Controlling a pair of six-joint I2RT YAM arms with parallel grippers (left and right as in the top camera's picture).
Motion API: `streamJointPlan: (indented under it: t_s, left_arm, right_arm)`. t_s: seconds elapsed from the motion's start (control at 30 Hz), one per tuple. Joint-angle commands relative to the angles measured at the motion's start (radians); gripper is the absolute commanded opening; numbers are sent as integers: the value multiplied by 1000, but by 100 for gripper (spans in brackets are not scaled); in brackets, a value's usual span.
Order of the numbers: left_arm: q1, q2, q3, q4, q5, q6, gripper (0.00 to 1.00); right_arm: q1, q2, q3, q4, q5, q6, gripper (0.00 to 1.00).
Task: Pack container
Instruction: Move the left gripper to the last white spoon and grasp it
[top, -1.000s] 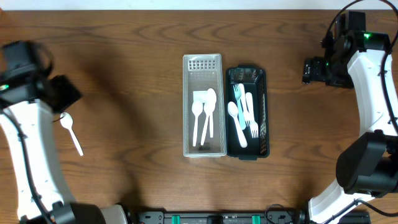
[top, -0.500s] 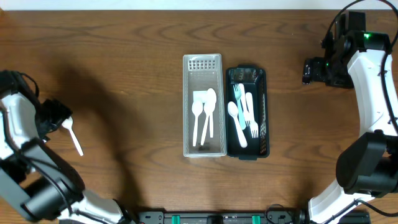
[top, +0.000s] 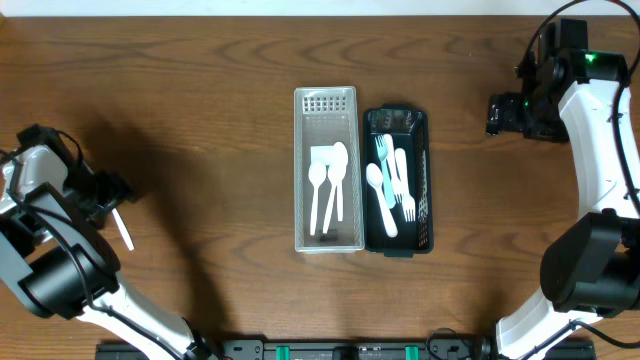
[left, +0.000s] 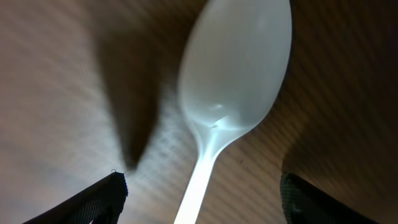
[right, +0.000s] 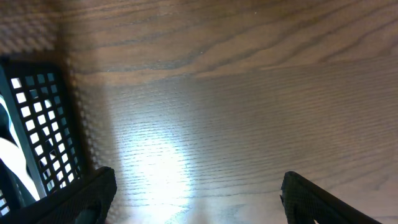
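Currently, one glossy white spoon (left: 233, 81), left of the clear container (top: 300, 170), lies inside the released left gripper (left: 205, 190); right gripper (right: 198, 190) released.

This looks like a robotics lab or test station, not a home. A wood-grain bench (top: 200, 80) has a white-and-black left arm (top: 45, 215) at the left edge of the frame and a right arm (top: 598, 150) at the right edge, with a green status light (top: 590, 58) glowing on it. A black mounting rail (top: 350, 350) with green fittings runs along the bottom edge. At centre a clear tray (top: 326, 100) and a black tray (top: 423, 200) sit side by side, squared up.
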Motion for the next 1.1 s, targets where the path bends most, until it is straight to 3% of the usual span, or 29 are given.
streamJointPlan:
  t_s: [0.0, 0.07, 0.2, 0.43, 0.8, 1.07]
  left_arm:
    - [0, 36, -6, 0, 42, 82, 78]
    - [0, 47, -6, 0, 45, 89, 70]
    - [0, 54, -6, -1, 45, 89, 39]
    - [0, 54, -6, -5, 45, 88, 6]
    - [-42, -5, 27, -96, 149, 84, 6]
    - [-329, -298, 108, -194, 148, 84, 5]
  right_arm:
    - [-8, 9, -2, -2, 11, -12, 88]
    - [-8, 9, -2, -2, 11, -13, 88]
    - [-8, 8, -2, -1, 11, -13, 88]
    - [-9, 9, -2, -1, 12, -13, 88]
    - [-10, 9, -2, 0, 19, -13, 88]
    - [-10, 9, -2, 13, 19, -13, 88]
